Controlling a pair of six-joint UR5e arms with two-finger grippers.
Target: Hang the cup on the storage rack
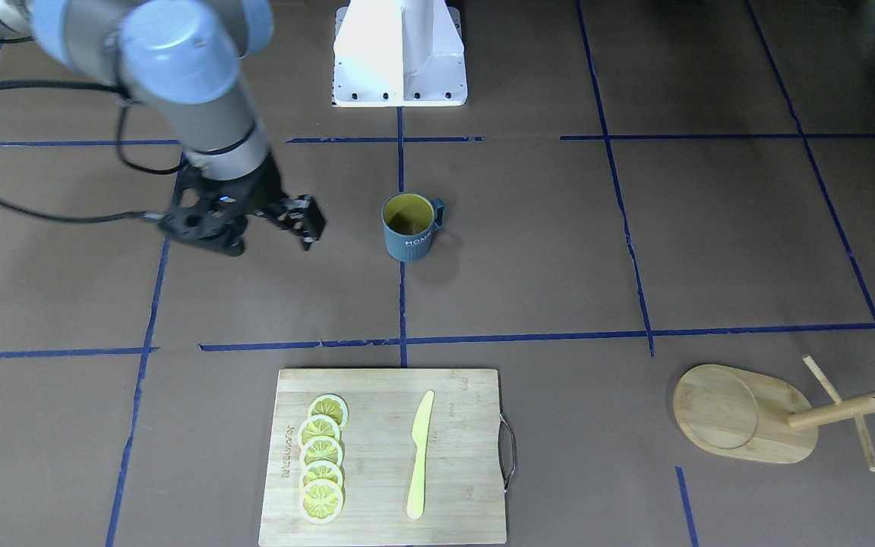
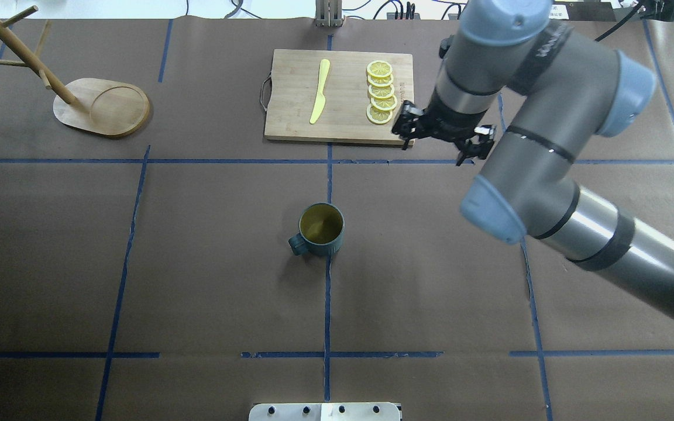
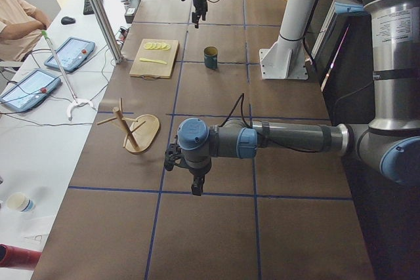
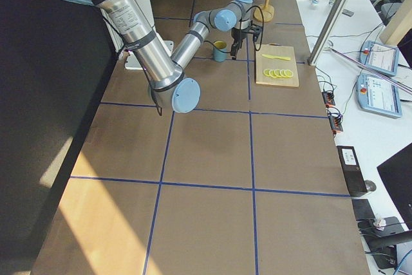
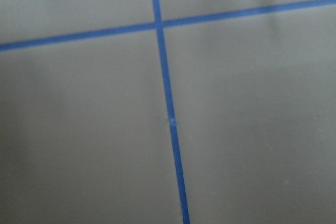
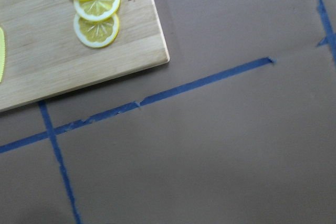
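The cup [image 2: 320,229], a dark blue-grey ribbed mug with a yellow inside, stands upright mid-table; "HOME" shows on its side in the front-facing view [image 1: 411,228]. The storage rack [image 2: 103,107] stands at the far left of the overhead view, its post and pegs leaning out of frame; it also shows in the front-facing view [image 1: 741,414]. My right gripper [image 2: 439,140] hangs open and empty above the table, right of the cup and beside the cutting board's near corner. My left gripper [image 3: 190,174] shows only in the exterior left view, near the rack; it is empty, but I cannot tell whether it is open.
A bamboo cutting board [image 2: 290,117] with a metal handle lies at the table's far side. It carries a yellow knife [image 2: 319,90] and several lemon slices [image 2: 381,93]. Blue tape lines cross the brown table. The robot's white base [image 1: 399,53] stands behind the cup.
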